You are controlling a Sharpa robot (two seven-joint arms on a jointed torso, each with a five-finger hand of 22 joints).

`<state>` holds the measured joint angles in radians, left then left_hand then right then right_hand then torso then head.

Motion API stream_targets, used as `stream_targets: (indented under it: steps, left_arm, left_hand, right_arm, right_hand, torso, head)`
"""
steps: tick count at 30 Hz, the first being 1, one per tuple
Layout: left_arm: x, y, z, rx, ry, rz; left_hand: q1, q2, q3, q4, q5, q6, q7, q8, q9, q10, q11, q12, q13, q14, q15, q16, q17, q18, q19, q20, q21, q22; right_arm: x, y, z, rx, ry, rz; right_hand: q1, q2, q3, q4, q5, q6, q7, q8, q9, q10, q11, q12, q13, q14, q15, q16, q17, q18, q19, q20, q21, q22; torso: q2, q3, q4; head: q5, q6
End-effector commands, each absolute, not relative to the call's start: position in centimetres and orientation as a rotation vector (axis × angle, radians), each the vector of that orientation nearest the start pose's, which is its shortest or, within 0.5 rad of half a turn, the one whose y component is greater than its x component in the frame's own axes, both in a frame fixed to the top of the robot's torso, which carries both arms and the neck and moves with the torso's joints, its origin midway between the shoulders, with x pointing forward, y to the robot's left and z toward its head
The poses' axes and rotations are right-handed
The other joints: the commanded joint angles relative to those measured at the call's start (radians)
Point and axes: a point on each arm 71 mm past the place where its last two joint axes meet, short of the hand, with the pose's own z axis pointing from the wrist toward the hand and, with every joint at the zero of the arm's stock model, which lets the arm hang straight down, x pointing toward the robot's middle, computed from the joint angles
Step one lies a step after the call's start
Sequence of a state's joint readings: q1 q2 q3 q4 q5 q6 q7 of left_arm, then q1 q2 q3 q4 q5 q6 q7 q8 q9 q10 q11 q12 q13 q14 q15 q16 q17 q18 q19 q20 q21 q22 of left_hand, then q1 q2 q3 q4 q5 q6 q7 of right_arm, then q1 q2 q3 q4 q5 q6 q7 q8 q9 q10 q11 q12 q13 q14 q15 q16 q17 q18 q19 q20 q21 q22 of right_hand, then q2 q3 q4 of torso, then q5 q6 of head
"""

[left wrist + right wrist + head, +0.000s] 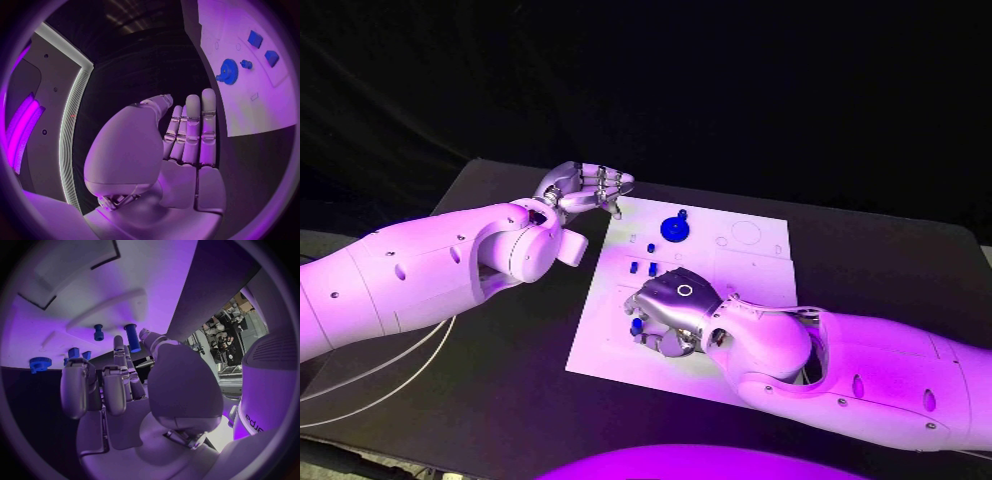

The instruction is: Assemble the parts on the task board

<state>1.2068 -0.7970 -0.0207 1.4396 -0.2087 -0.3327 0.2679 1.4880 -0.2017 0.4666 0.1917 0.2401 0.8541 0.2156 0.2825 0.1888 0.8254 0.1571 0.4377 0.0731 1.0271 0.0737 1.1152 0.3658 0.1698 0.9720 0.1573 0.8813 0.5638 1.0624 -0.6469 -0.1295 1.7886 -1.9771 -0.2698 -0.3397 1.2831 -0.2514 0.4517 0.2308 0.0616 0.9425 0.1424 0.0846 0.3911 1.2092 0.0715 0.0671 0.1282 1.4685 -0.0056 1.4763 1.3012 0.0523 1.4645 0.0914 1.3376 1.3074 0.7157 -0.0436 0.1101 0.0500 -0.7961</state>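
The white task board (747, 262) lies mid-table. A blue gear (674, 228) sits near its far left corner, with small blue blocks (642, 268) closer in. My right hand (672, 312) hovers low over the board's near left part. In the right wrist view an upright blue peg, not held, shows between its thumb and one finger; a smaller blue peg (99, 332) stands just beyond. My left hand (589, 188) is off the board's far left corner, fingers curled in, holding nothing. The left wrist view shows the gear (227, 71) and two blocks (255, 39) on the board.
The black table (502, 370) surrounds the board. Outlined recesses (746, 233) mark the board's far right part. White cables (387, 375) trail off the table's left side beneath my left arm.
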Motion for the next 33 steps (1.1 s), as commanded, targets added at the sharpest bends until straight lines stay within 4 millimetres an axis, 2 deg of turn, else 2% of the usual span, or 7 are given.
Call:
stream_targets:
  steps: [1, 12, 23, 24, 25, 28, 33]
  left_arm:
    - [50.8, 20.7, -17.7, -0.955, 1.525, -1.406]
    - [50.8, 20.8, -17.8, -0.954, 1.525, -1.407]
    - [50.5, 21.1, -18.6, -0.967, 1.531, -1.400]
    - [50.5, 21.2, -18.7, -0.969, 1.531, -1.400]
    - [50.5, 21.2, -18.7, -0.970, 1.530, -1.401]
    - [50.4, 21.3, -18.9, -0.975, 1.526, -1.407]
    - [50.1, 21.4, -19.1, -0.982, 1.517, -1.417]
  left_hand:
    - [-0.012, 0.001, 0.005, -0.002, 0.000, -0.006, 0.003, 0.003, 0.000, -0.005, 0.000, 0.003, -0.001, -0.003, 0.000, -0.001, -0.001, 0.015, -0.007, 0.002, -0.004, -0.002]
    - [-0.013, 0.001, 0.006, -0.003, -0.001, -0.007, 0.003, 0.003, 0.000, -0.007, 0.000, 0.004, -0.001, -0.004, 0.000, -0.001, -0.001, 0.015, -0.007, 0.002, -0.004, -0.002]
    - [-0.013, 0.001, 0.006, -0.003, -0.001, -0.007, 0.003, 0.003, 0.000, -0.007, 0.000, 0.004, -0.001, -0.004, 0.000, -0.001, -0.001, 0.015, -0.007, 0.002, -0.004, -0.002]
    - [-0.015, 0.000, 0.006, -0.003, -0.001, -0.008, 0.003, 0.004, 0.000, -0.008, 0.000, 0.004, -0.001, -0.004, 0.000, -0.001, -0.001, 0.015, -0.007, 0.002, -0.005, -0.002]
    - [-0.015, 0.000, 0.006, -0.003, -0.001, -0.008, 0.003, 0.004, 0.000, -0.008, 0.000, 0.004, -0.001, -0.004, 0.000, -0.001, -0.001, 0.015, -0.007, 0.002, -0.005, -0.002]
    - [-0.015, 0.000, 0.006, -0.003, -0.001, -0.008, 0.003, 0.004, 0.000, -0.008, 0.000, 0.004, -0.001, -0.004, 0.000, -0.001, -0.001, 0.015, -0.007, 0.002, -0.005, -0.002]
    - [-0.017, -0.001, 0.005, -0.003, -0.001, -0.008, 0.003, 0.005, 0.000, -0.008, 0.000, 0.005, -0.001, -0.004, 0.001, -0.001, -0.002, 0.014, -0.007, 0.003, -0.005, -0.002]
  right_arm:
    - [35.9, -4.4, -22.5, -0.623, 1.505, 0.757]
    - [35.7, -6.9, -20.5, -0.501, 1.409, 0.829]
    - [38.9, -17.1, -18.6, -0.071, 1.664, 0.849]
    - [38.9, -18.0, -18.6, -0.041, 1.686, 0.840]
    - [38.9, -19.1, -18.6, -0.007, 1.709, 0.825]
    - [38.6, -21.6, -18.8, 0.059, 1.760, 0.777]
    - [37.5, -24.5, -19.4, 0.116, 1.816, 0.667]
  right_hand:
    - [-0.003, -0.004, -0.022, 0.004, -0.003, -0.015, -0.003, -0.009, -0.005, -0.009, -0.001, 0.003, 0.004, 0.048, -0.002, -0.005, -0.002, -0.003, 0.032, 0.002, -0.005, 0.154]
    - [0.027, 0.018, -0.166, 0.044, 0.020, -0.044, -0.002, -0.010, -0.019, -0.003, -0.006, 0.013, 0.033, 0.049, -0.007, -0.006, -0.003, -0.004, 0.035, -0.003, -0.008, 0.156]
    - [0.057, 0.033, -0.212, 0.055, 0.082, 0.049, -0.007, 0.063, 0.003, 0.178, -0.020, 0.134, 0.126, 0.060, -0.016, 0.016, 0.045, -0.013, 0.052, -0.007, 0.042, 0.181]
    - [0.034, 0.027, -0.237, 0.051, 0.114, 0.059, -0.026, 0.088, 0.017, 0.244, -0.041, 0.233, 0.205, 0.061, -0.033, 0.018, 0.048, -0.016, 0.057, -0.023, 0.059, 0.190]
    - [0.023, 0.058, -0.281, 0.058, 0.123, 0.018, -0.038, 0.157, 0.065, 0.128, -0.045, 0.626, 0.633, 0.063, -0.045, 0.022, 0.053, -0.022, 0.063, -0.055, 0.079, 0.202]
    - [0.008, 0.075, -0.326, 0.054, 0.124, -0.001, -0.036, 0.234, 0.116, 0.205, -0.050, 1.130, 1.108, 0.072, -0.042, 0.041, 0.101, -0.030, 0.076, -0.034, 0.125, 0.223]
    - [-0.024, 0.101, -0.365, 0.060, 0.118, -0.004, -0.044, 0.280, 0.148, 0.276, -0.053, 1.336, 1.295, 0.079, -0.045, 0.055, 0.137, -0.039, 0.089, -0.038, 0.171, 0.242]
  torso:
    - [0.001, 0.0000, 0.0000]
    - [-0.002, 0.0003, -0.0021]
    - [-0.019, 0.0002, -0.0135]
    - [-0.021, -0.0001, -0.0155]
    - [-0.022, 0.0000, -0.0174]
    - [-0.025, 0.0005, -0.0244]
    - [-0.031, 0.0006, -0.0348]
  head:
    - [0.000, 0.000]
    - [-0.017, 0.013]
    - [-0.097, 0.033]
    - [-0.107, 0.033]
    - [-0.119, 0.034]
    - [-0.145, 0.031]
    - [-0.169, 0.025]
